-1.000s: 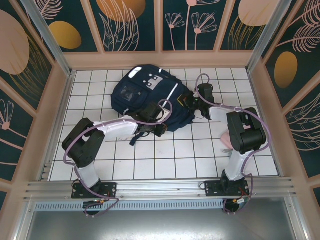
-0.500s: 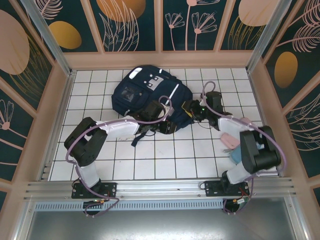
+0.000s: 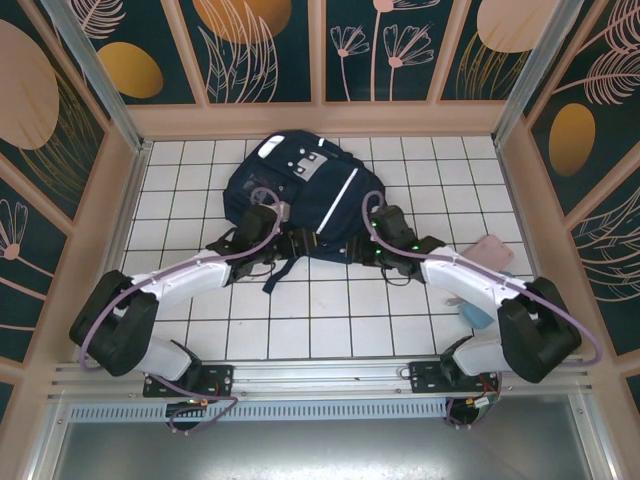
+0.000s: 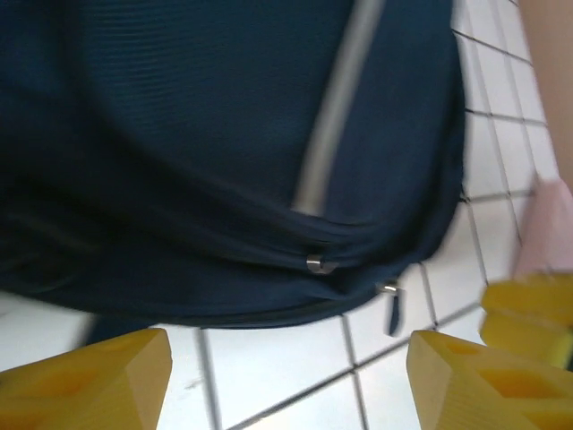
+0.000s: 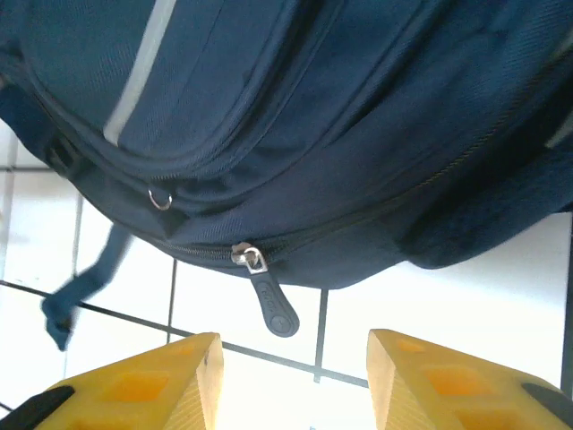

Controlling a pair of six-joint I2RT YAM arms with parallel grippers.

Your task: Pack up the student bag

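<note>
Backed off to the near edge of the student bag since a second ago, jaws parted from shut. Left gripper wide, empty; right gripper narrower, empty, just short of the bag's zipper pull. Bag flat on white tiles.

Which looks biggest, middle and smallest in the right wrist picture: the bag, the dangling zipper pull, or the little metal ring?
1. student bag, by far
2. zipper pull
3. metal ring, smallest
All three sit about equally near the camera, so the order seems safe.
</note>
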